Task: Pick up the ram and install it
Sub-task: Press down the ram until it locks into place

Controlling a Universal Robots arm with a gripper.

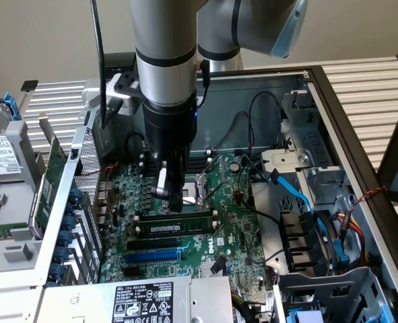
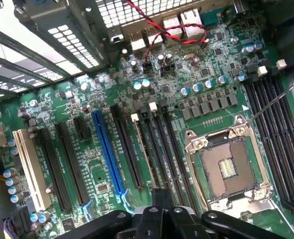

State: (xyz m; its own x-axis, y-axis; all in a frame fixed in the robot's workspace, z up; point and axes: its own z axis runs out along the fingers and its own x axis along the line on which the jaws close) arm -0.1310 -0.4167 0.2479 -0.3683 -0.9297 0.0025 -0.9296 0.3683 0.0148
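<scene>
The ram [image 1: 175,229] is a narrow green stick with a white label strip. It stands on edge in one of the long black slots of the green motherboard [image 1: 236,225]. In the wrist view the ram [image 2: 143,149] shows edge-on as a thin line running up to my fingers. My gripper [image 1: 172,202] hangs straight down over the ram's middle, its tips close to the top edge; whether they touch it I cannot tell. The fingers look shut together, and in the wrist view the gripper [image 2: 159,199] appears as one dark block with nothing between its tips.
The open CPU socket [image 1: 202,185] [image 2: 229,167] lies just beyond the slots. A blue slot [image 1: 155,256] [image 2: 107,154] runs nearer the power supply [image 1: 141,303]. An upright green expansion card [image 1: 50,182] stands at the exterior view's left. Blue cables [image 1: 296,195] and drive bays crowd the right.
</scene>
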